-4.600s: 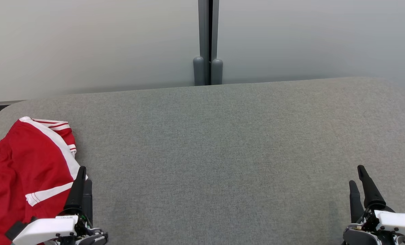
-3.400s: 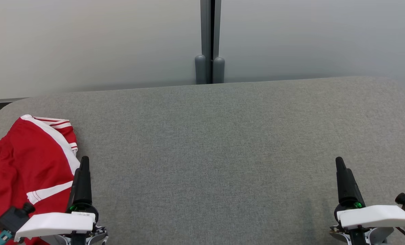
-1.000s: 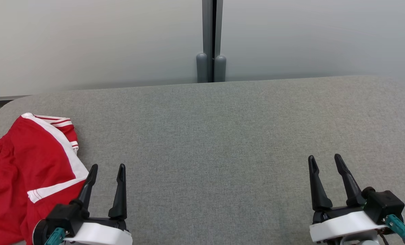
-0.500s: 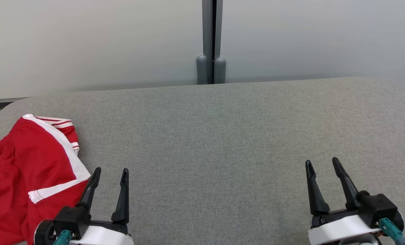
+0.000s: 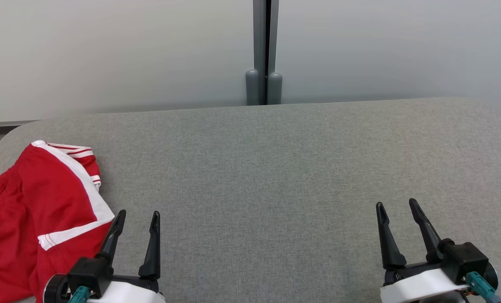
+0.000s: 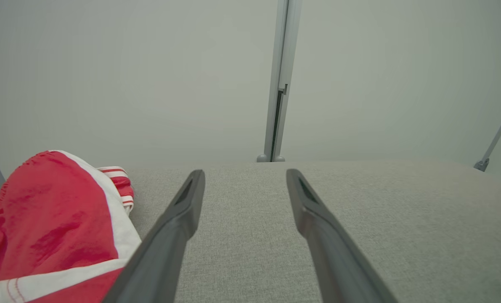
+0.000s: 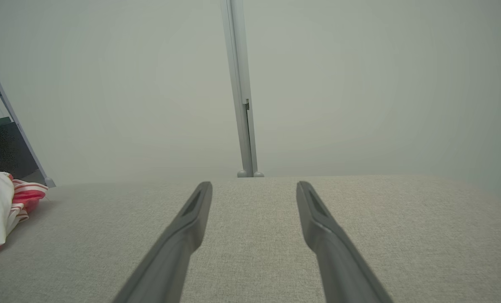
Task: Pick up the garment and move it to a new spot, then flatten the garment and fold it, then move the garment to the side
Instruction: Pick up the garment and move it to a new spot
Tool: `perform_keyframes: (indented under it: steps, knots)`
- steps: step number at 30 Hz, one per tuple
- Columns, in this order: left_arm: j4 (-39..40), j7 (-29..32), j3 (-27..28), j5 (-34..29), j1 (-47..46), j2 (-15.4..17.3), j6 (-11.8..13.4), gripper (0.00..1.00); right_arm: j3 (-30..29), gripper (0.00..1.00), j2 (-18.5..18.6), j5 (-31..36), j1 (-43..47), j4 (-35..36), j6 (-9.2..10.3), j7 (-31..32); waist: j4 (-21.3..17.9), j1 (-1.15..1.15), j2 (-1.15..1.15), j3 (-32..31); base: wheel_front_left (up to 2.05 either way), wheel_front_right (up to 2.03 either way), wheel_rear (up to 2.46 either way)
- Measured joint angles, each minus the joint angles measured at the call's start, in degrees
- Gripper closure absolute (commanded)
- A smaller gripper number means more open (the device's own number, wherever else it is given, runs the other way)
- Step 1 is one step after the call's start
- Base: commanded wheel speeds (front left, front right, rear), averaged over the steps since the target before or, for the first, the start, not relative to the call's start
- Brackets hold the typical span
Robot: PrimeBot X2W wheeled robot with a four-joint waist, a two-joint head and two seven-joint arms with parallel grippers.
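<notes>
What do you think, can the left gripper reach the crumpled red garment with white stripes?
Probably yes. The red garment with white stripes lies on the grey fabric surface just left of the open left gripper, with nothing between them.

Jaws parted on left arm (image 5: 120, 293) and right arm (image 5: 418, 285).

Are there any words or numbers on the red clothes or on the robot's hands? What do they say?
No readable text anywhere.
red garment: only white stripes and bands, no letters or numbers on the part that shows.
left gripper and right gripper: plain dark fingers, no label to read.
grey table and wall panels: bare, no signs.
</notes>
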State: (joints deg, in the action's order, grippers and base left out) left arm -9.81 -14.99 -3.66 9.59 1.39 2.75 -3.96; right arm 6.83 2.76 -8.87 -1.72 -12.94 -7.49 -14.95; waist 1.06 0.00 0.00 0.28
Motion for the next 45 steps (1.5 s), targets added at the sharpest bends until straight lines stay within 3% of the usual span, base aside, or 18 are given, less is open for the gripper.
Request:
perform_keyframes:
  steps: [9, 35, 45]
  knots:
    - [-0.16, 0.00, -0.33, 0.37, 0.21, 0.00, 0.37, 0.00, 0.66, 0.00, 0.01, 1.13, 0.51, -0.11, 0.00, -0.01, 1.79, 0.00, 0.00, 0.03, 0.00, 0.00, 0.00]
    - [0.08, -0.15, 2.52, 0.10, 3.14, 0.01, 1.26, 0.00, 2.35, 0.00, 0.01, -0.09, 3.25, -0.82, 0.00, -0.01, 22.98, 0.00, 0.00, -1.76, 0.00, 0.00, 0.00]
    - [0.87, -0.15, 5.26, -0.98, 0.12, 0.03, 0.46, 0.00, 2.01, 0.00, 0.01, 0.74, 2.25, -0.60, 0.00, -0.01, 26.43, 0.00, 0.00, 1.57, 0.00, 0.00, 0.00]
